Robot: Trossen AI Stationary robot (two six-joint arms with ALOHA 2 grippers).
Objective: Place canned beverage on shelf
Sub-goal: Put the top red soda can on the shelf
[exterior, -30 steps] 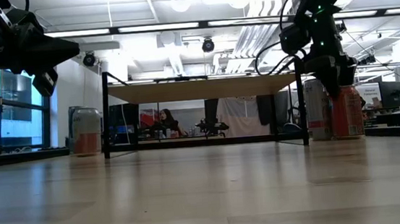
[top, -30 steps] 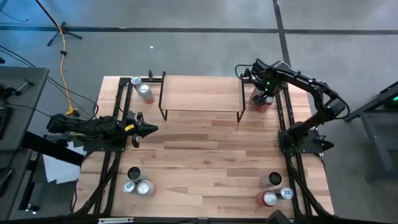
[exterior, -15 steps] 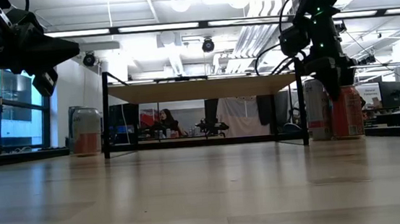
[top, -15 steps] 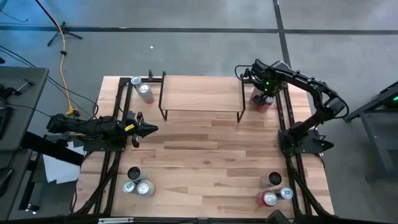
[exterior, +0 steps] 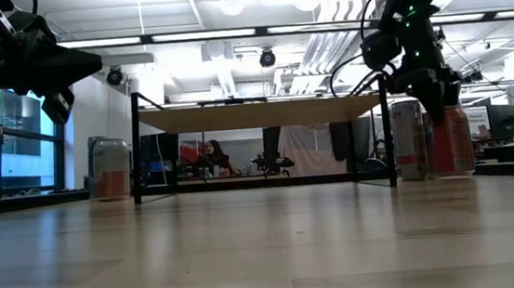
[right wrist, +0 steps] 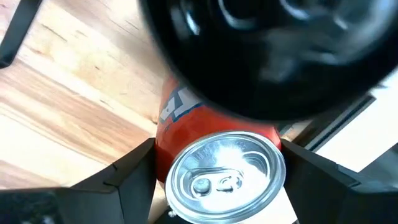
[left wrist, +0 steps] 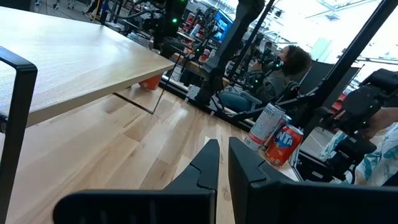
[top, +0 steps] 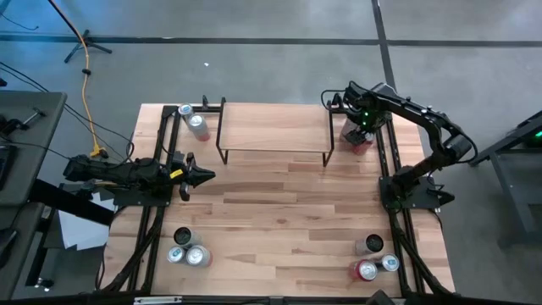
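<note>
From above, the right gripper point(top: 359, 131) hangs over an upright red aluminium can point(top: 359, 141) at the table's far right corner, just beside the shelf point(top: 275, 131), a low riser with a light wood top and thin black legs. The left gripper point(top: 201, 176) waits over the table's left side, fingers pressed together.

At table height, the right gripper point(exterior: 438, 100) reaches down onto the red can point(exterior: 450, 142), which stands on the table next to a silver can point(exterior: 409, 140).

The left wrist camera shows the shelf's plank point(left wrist: 68, 62) and its own closed fingers point(left wrist: 211, 163).

The right wrist camera looks down on the can's silver lid point(right wrist: 222, 175), a dark finger point(right wrist: 134, 168) at each side; whether they touch the can, I cannot tell.
</note>
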